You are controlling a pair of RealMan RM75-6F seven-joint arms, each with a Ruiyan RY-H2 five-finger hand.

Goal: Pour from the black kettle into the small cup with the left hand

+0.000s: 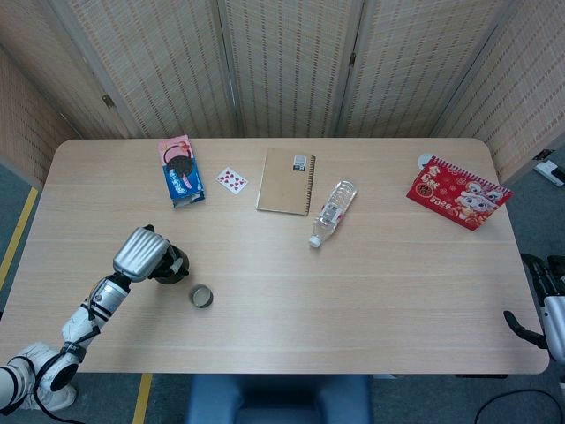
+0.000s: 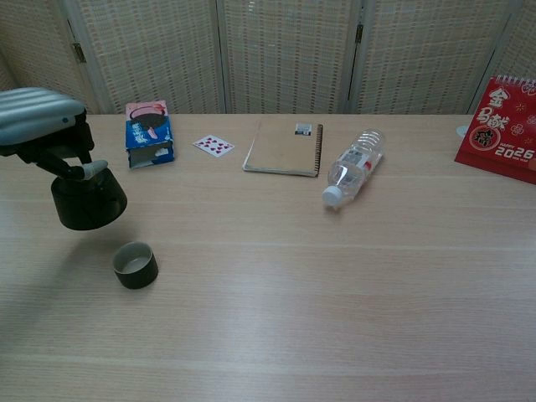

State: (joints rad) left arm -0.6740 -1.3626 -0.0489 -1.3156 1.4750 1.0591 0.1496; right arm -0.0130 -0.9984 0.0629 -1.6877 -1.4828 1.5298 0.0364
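My left hand [image 1: 139, 252] [image 2: 38, 117] grips the black kettle [image 2: 89, 199] [image 1: 169, 266] from the side and holds it off the table, upright, just up and left of the small cup. The small cup [image 1: 201, 297] [image 2: 136, 265] is a dark, short, open-topped cup standing on the table near the front left. The kettle's top is partly hidden by the hand's fingers. My right hand [image 1: 540, 305] hangs at the table's right edge, above the tabletop; only dark fingers show, with nothing in them.
On the far half of the table [image 1: 371, 291] lie a cookie packet [image 1: 180, 171], a playing card [image 1: 231, 180], a brown notebook [image 1: 286, 181], a clear bottle [image 1: 332, 212] on its side, and a red calendar [image 1: 457, 193]. Screens stand behind.
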